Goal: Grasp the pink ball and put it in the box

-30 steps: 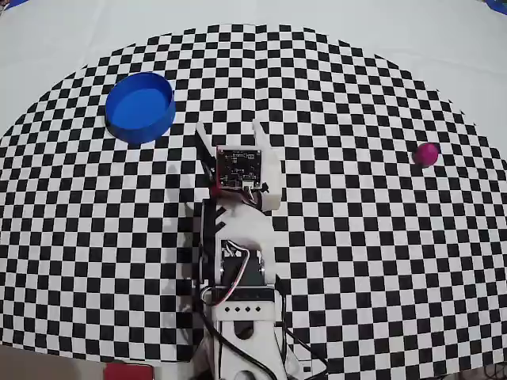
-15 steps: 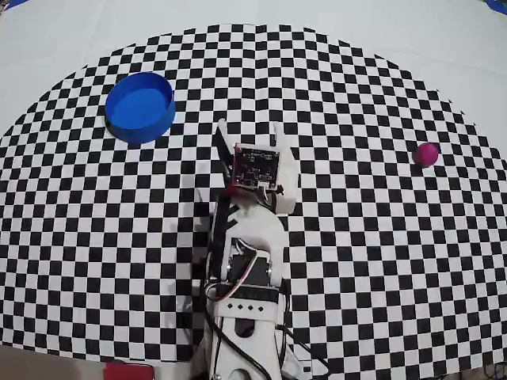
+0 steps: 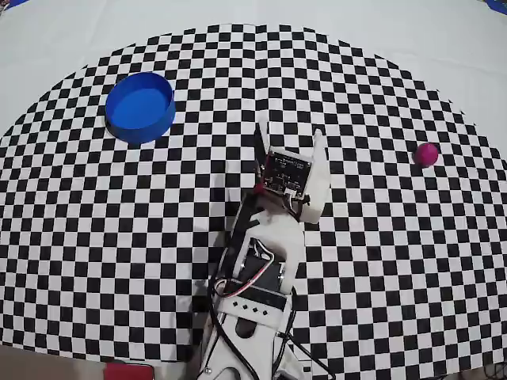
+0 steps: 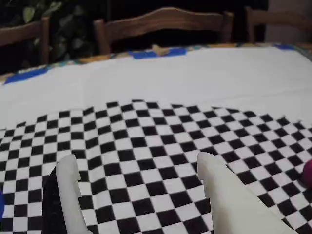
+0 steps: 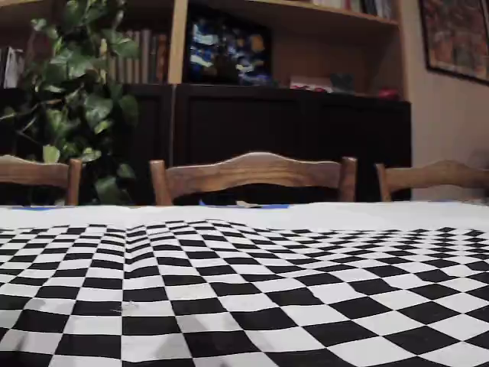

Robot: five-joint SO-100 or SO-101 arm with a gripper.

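Overhead view: bare checkered mat (image 3: 380, 253) (nothing else) separates hand (image 3: 290, 136), pink ball (image 3: 428, 153).

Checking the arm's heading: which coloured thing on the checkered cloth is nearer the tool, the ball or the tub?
The small magenta-pink ball, right in the overhead view; the open tool is farther from the round blue tub at left.

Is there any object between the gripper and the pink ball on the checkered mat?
Nothing visible. In the overhead view, only bare checkered mat lies between the open gripper and the pink ball. The box sits on the opposite side, at upper left.
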